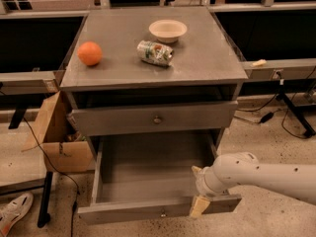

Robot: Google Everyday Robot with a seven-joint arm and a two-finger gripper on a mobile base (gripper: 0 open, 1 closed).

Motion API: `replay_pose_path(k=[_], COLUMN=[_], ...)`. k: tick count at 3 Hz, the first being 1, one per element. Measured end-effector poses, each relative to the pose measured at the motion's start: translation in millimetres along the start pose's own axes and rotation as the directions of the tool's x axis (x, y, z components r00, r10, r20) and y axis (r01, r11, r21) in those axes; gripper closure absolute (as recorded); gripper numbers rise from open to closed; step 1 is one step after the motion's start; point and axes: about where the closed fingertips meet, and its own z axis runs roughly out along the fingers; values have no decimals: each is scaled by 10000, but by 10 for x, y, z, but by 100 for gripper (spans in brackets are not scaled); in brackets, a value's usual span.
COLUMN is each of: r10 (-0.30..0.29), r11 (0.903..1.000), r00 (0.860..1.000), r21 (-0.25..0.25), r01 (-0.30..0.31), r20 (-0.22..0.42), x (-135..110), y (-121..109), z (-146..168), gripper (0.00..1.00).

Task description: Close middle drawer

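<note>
Grey cabinet top (207,53) holds an orange (90,53), a tipped can (155,52) (label unreadable) and a bowl (168,30). Speckled floor (261,132) below. The gripper (198,189) sits at the open middle drawer (128,212)'s front edge - can't tell its grip.

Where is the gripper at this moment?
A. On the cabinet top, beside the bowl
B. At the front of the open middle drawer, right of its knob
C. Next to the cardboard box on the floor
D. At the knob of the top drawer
B: the gripper is at the front panel of the pulled-out middle drawer, to the right of its knob.
</note>
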Motion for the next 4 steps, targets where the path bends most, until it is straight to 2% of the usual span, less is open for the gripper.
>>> replay_pose_path(k=[1,2,3,4], r10=[11,106,156,156], r11=[10000,9999,9998,9998], r00=[9997,9981,9969,9969], r21=[95,-72,-74,-73], r01=[-9,-111,-162,-162], r20=[-233,-612,-776,-776], x=[69,145,182,182], y=[-201,-358,-452,-408], z=[187,400,489,442], gripper=[0,18,41,64])
